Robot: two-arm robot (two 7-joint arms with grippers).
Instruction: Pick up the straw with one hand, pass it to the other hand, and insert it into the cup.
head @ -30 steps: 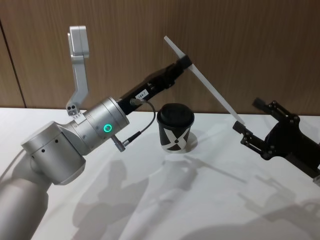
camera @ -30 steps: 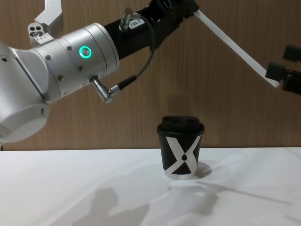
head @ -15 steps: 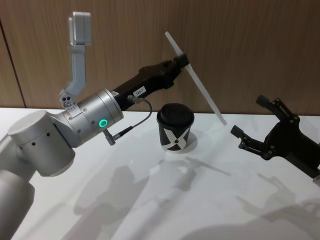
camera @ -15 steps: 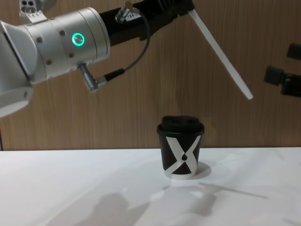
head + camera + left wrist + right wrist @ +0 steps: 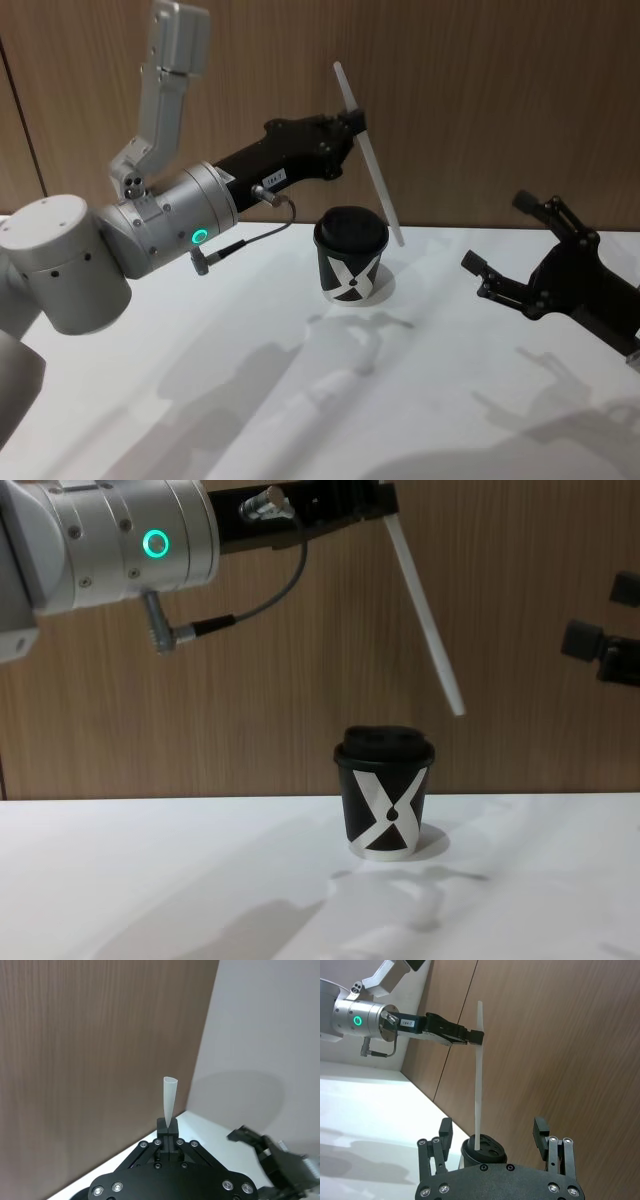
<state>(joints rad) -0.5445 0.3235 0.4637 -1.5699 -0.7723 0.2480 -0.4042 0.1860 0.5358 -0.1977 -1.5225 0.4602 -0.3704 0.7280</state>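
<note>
The right gripper point(image 5: 500, 236) hangs nearest, low over the white table point(image 5: 300, 380), its short black fingers spread wide apart with nothing between them. Well away from it, on its left-arm side and higher up, the fat silver wrist point(image 5: 165, 222) of the left arm carries a glowing green ring light point(image 5: 201, 237) and a grey cable point(image 5: 255, 232). Beyond that wrist the long black left gripper point(image 5: 355, 118) reaches out level, its fingers pinched tight on the straw point(image 5: 368, 155) close to the straw's upper end. From that grip the white straw slants steeply down, its free lower end leaning toward the right gripper. Below the left gripper and apart from it the black cup point(image 5: 351, 262) stands upright on the table, domed lid on, white X facing the robot. The straw's lower tip hangs above the lid's rim on the right gripper's side, not touching it. Behind both grippers rises the wood-panelled wall point(image 5: 480, 90).
</note>
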